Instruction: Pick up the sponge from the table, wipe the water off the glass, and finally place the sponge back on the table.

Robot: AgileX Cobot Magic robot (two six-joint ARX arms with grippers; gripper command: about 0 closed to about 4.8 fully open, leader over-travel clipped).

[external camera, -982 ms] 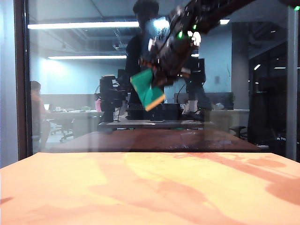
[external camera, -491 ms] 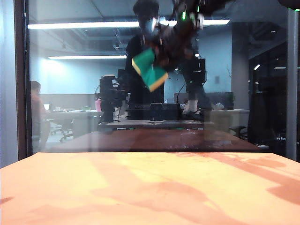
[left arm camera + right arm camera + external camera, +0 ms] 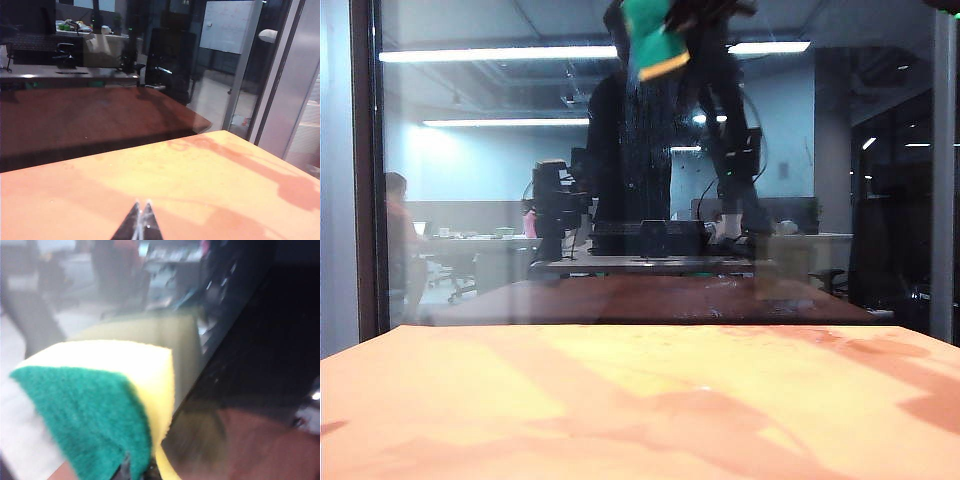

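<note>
Orange-tan table (image 3: 640,400) fills the near ground, bare and smooth, with faint reddish shadows across it. Low over it near its front edge sits the left gripper (image 3: 140,220), its two dark fingertips pressed together on nothing. At the table's far edge stands the glass (image 3: 470,200), an upright pane with a dark frame, mirroring a bluish office and a dark figure. Thin streaks and specks of water (image 3: 645,150) run down the pane's upper middle. Above them, at the top of the pane, the right gripper (image 3: 137,471) pinches the sponge (image 3: 653,40), green face and cream foam, against or just at the glass.
</note>
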